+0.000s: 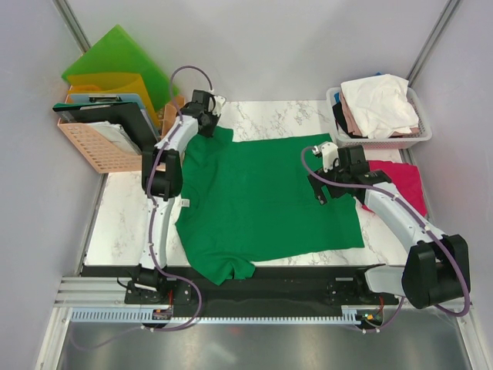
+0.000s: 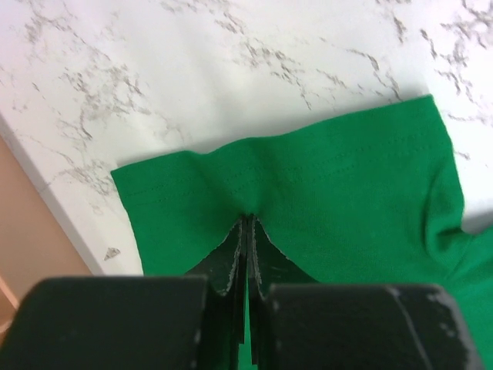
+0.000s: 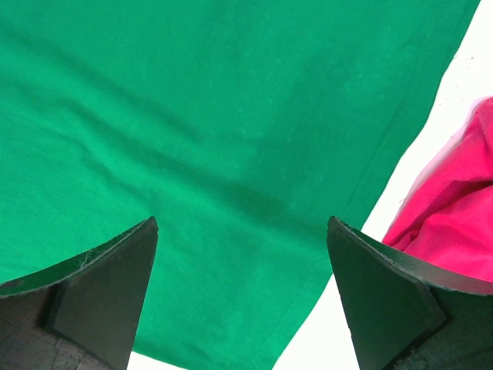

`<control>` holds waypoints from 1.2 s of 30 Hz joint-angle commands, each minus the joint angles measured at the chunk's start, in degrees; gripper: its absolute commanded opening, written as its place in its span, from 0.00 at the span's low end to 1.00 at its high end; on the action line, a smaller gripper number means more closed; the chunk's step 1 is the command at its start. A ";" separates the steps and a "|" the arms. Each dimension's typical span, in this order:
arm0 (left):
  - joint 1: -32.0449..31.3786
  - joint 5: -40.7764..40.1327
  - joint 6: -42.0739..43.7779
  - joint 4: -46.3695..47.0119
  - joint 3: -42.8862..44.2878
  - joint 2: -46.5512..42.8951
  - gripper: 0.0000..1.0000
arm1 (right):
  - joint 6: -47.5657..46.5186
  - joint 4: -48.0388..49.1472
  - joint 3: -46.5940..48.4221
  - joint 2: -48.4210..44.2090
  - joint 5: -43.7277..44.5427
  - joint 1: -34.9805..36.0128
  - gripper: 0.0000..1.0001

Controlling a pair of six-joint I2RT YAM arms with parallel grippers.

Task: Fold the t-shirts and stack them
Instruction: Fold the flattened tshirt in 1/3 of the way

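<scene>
Green t-shirt [image 1: 269, 200] lay spread flat on the tabletop [image 1: 123, 223]. The left claw [image 2: 248, 221] was clenched on its far sleeve. The right claw [image 3: 243, 285] hung released over the hem side, beside a magenta t-shirt [image 1: 402, 183]. Fold 1 seemed to be starting, and the right claw likely needed to grip the hem next.
</scene>
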 commanded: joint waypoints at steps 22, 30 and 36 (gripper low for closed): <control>0.41 0.35 0.80 9.02 -18.41 -13.25 0.55 | -0.71 1.74 -0.77 0.53 -1.89 -0.01 0.98; 0.41 0.34 0.45 9.38 -15.25 -12.63 0.63 | -1.15 1.66 -1.48 0.70 -1.19 -0.09 0.98; 0.41 0.88 0.10 9.38 -13.85 -13.43 0.67 | -0.97 1.66 -0.69 3.78 -1.98 -0.01 0.98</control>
